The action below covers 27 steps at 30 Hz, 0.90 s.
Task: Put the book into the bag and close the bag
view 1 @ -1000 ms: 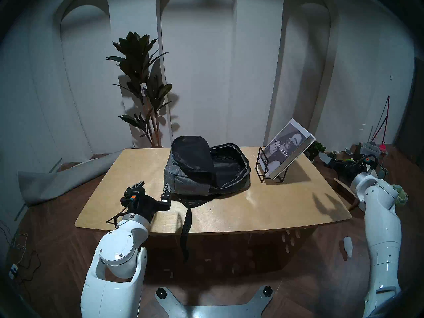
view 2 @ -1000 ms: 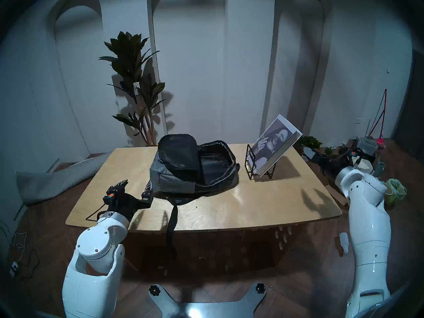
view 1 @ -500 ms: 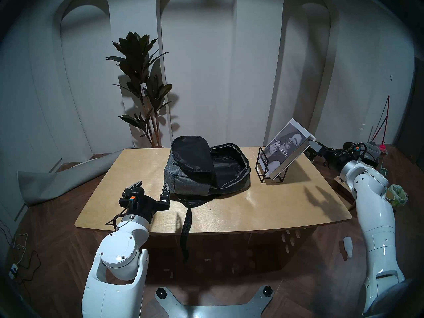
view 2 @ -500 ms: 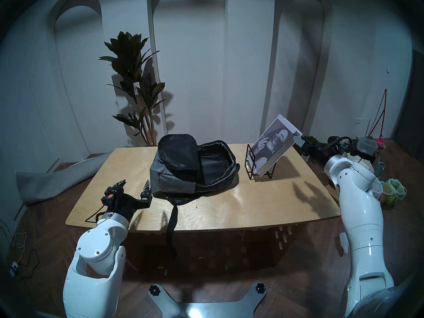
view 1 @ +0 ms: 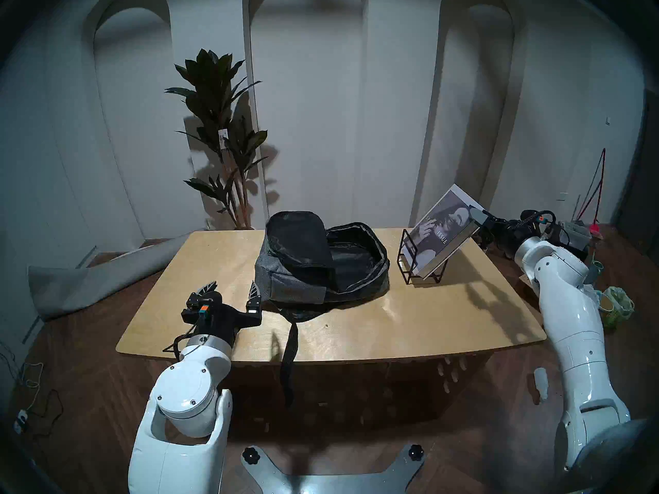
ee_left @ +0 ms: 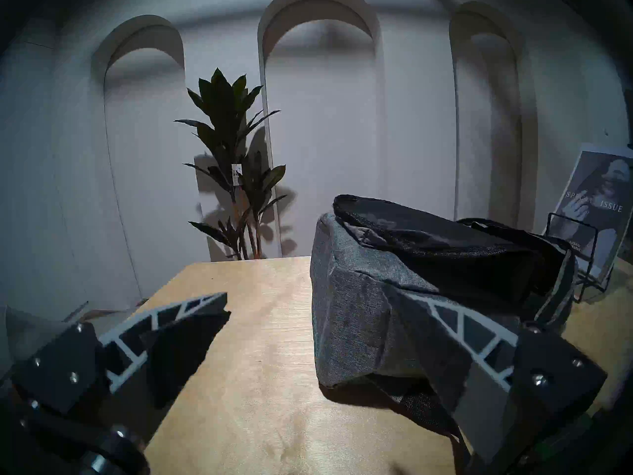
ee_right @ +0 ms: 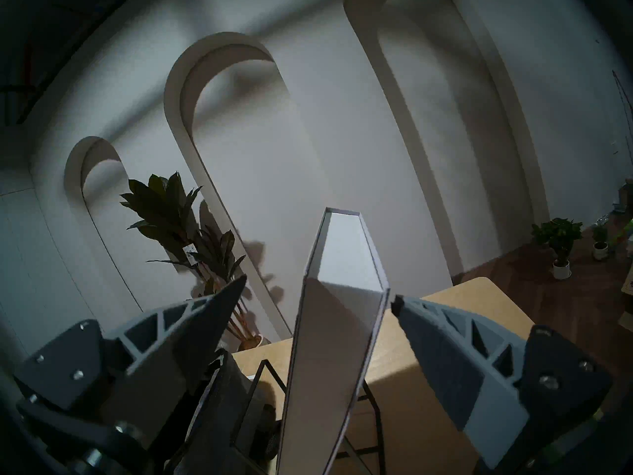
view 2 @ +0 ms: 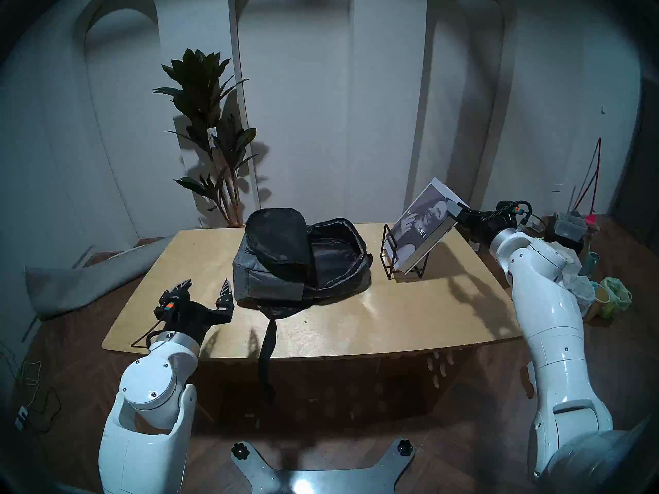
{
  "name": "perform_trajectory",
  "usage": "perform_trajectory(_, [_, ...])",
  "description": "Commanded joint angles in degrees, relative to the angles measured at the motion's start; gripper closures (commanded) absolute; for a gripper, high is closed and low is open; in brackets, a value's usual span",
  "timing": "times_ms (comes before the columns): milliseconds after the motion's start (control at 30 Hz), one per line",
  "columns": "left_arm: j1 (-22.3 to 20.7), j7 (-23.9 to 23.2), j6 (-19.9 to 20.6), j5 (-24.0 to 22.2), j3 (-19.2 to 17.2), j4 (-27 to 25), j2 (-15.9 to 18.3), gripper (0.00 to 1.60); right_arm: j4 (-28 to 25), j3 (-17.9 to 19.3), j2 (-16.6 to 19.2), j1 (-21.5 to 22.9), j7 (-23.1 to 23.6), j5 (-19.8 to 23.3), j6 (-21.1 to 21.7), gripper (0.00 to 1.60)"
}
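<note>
The book is leaned in a black wire stand on the counter, to the right of the bag, which is laid open with its flap folded back. The right claw is spread wide around the book's upper right edge, with gaps seen on both sides. The left claw is held released just left of the bag, nothing being gripped.

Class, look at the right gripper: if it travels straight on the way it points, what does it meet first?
The book. The open right gripper already straddles the book's edge without touching it; going on, the book slides deeper between the fingers until it meets the gripper's base. Depth is hard to judge.
</note>
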Motion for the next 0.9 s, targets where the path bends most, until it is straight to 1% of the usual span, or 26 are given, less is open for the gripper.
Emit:
perform_trajectory(0, [-0.22,0.31,-0.81,0.12,0.05,-1.41,-0.16,0.0,0.45,-1.74,-0.33,5.71,-0.11,-0.95,-1.31,0.0])
perform_trajectory(67, [-0.21,0.49,-0.87,0.15,0.13,-1.39,-0.26,0.0,0.74,-2.48,-0.27,5.89,-0.48,-1.75,-1.73,0.0])
perform_trajectory(233, [-0.18,0.97,-0.9,0.36,0.33,-1.36,-0.47,0.0,1.09,-3.01,-0.18,5.56,-1.27,-2.31,-1.6,0.0])
perform_trajectory(467, [-0.38,1.49,-0.63,0.69,0.73,-1.07,-0.62,0.0,0.35,-2.45,0.64,3.05,-2.87,-3.07,-0.91,0.0])
perform_trajectory(600, [-0.66,1.68,-0.56,0.86,1.02,-0.81,-0.63,0.0,0.51,-1.93,0.76,1.9,-2.6,-3.09,-1.3,0.0])
perform_trajectory(867, [-0.96,1.96,-0.64,1.09,1.4,-0.49,-0.64,0.0,1.28,-2.13,0.03,1.84,-2.86,-3.56,-1.82,0.0])
